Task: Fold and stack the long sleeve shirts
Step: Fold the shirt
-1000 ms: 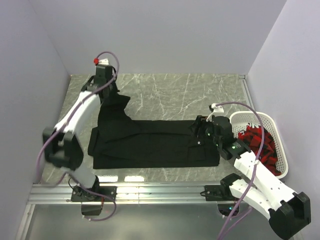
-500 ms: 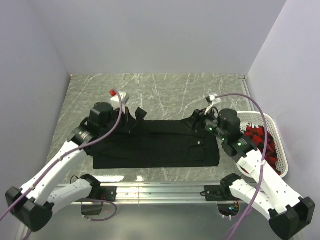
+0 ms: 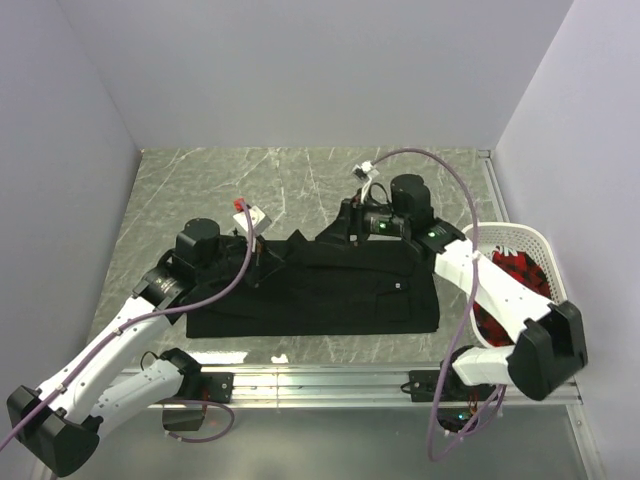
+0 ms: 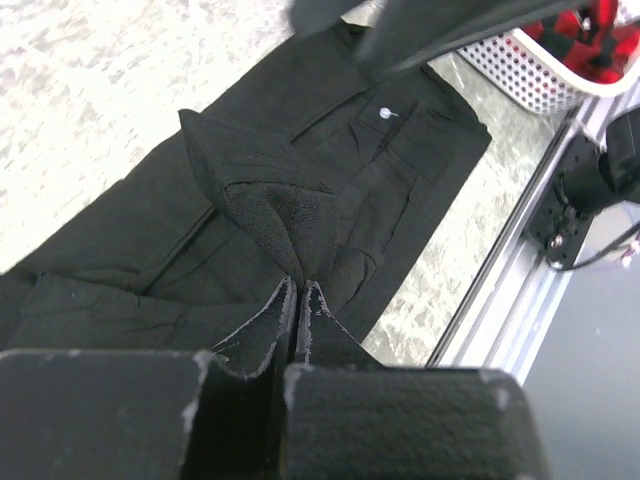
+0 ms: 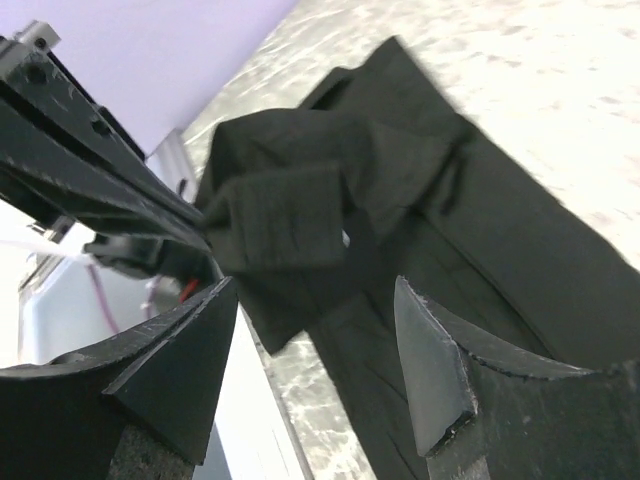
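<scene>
One black long sleeve shirt [image 3: 330, 295] lies flat across the middle of the table, with a pale button [image 4: 385, 113] showing on it. My left gripper [image 3: 264, 260] hangs over its left half, shut on a bunched sleeve end [image 4: 270, 205] lifted off the body of the shirt. In the left wrist view the fingertips [image 4: 290, 295] pinch that cloth tight. My right gripper [image 3: 345, 225] hovers over the shirt's far edge, pointing left, open. Between its two fingers [image 5: 430, 370] the right wrist view shows the raised sleeve cuff [image 5: 290, 215] a little way off, untouched.
A white slatted basket [image 3: 520, 238] holding red cloth [image 3: 515, 280] stands at the right edge of the table, also seen as the basket [image 4: 530, 75] in the left wrist view. The metal rail [image 3: 320, 385] runs along the near edge. Walls close in on three sides.
My left arm swung from the far left toward the middle, carrying the sleeve over the shirt. My right arm left the shirt's right end and moved up and left, open.
</scene>
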`<state>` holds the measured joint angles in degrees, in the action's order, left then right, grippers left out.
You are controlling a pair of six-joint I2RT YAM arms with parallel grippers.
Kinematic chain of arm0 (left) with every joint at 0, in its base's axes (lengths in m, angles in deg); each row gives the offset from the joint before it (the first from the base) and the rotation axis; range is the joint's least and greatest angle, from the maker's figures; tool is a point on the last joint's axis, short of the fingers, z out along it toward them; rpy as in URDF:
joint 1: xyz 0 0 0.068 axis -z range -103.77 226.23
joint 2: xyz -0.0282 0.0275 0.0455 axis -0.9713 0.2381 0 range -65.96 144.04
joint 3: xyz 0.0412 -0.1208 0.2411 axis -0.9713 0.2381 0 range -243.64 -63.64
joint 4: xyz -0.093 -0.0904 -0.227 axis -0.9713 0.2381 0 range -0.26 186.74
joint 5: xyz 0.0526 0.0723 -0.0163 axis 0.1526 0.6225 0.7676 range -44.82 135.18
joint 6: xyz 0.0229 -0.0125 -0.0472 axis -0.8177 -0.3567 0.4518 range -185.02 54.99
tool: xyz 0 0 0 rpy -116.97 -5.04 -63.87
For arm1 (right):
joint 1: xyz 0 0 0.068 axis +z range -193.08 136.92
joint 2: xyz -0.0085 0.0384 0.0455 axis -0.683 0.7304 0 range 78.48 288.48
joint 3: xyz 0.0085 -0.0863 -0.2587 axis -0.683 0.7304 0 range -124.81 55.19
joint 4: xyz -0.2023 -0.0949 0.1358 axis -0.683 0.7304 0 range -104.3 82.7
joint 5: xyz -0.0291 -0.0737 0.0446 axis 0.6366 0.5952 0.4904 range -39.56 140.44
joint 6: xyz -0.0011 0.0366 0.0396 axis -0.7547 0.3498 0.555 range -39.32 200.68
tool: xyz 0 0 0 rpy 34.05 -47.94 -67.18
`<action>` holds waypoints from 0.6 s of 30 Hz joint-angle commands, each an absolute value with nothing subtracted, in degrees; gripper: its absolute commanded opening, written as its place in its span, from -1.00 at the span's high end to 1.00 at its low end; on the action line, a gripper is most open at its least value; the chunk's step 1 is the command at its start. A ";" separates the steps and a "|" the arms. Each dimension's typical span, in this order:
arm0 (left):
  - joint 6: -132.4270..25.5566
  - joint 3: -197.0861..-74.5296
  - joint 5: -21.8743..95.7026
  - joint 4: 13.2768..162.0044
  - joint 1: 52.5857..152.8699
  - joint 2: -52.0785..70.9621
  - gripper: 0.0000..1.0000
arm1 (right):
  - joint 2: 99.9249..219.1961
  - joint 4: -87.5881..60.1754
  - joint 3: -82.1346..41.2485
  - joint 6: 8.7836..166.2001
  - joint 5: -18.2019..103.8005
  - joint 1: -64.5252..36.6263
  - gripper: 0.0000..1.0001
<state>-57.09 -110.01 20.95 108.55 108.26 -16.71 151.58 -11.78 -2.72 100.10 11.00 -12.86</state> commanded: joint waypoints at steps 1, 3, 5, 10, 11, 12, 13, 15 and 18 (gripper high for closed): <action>-61.93 -109.34 16.88 104.42 108.75 -17.89 0.99 | 156.15 -16.41 -8.69 100.54 3.25 -11.96 -0.43; -63.60 -109.25 16.17 104.34 108.66 -17.89 0.99 | 158.89 -15.89 -10.63 99.49 0.71 -11.53 -0.43; -64.40 -109.34 15.39 104.51 108.83 -17.80 0.99 | 162.49 -16.15 -12.74 98.61 -0.09 -11.26 -0.43; -69.14 -109.52 15.29 105.48 108.92 -17.80 0.99 | 168.38 -19.12 -15.21 97.47 -1.68 -11.26 -0.43; -69.41 -109.60 15.21 105.56 109.01 -17.89 0.99 | 169.09 -19.48 -15.30 97.03 -1.68 -11.26 -0.43; -70.02 -109.69 14.86 105.65 109.01 -18.15 0.99 | 170.40 -19.57 -15.56 96.59 -2.03 -11.26 -0.43; -70.20 -109.69 14.94 105.74 109.01 -18.24 0.99 | 171.02 -19.14 -16.26 95.28 -2.81 -11.26 -0.43; -70.64 -109.78 15.20 105.65 109.01 -18.68 0.99 | 172.43 -19.22 -16.70 94.30 -6.15 -11.26 -0.43; -70.99 -109.61 15.82 105.83 109.10 -18.68 0.99 | 173.14 -20.80 -16.44 93.42 -12.03 -11.26 -0.41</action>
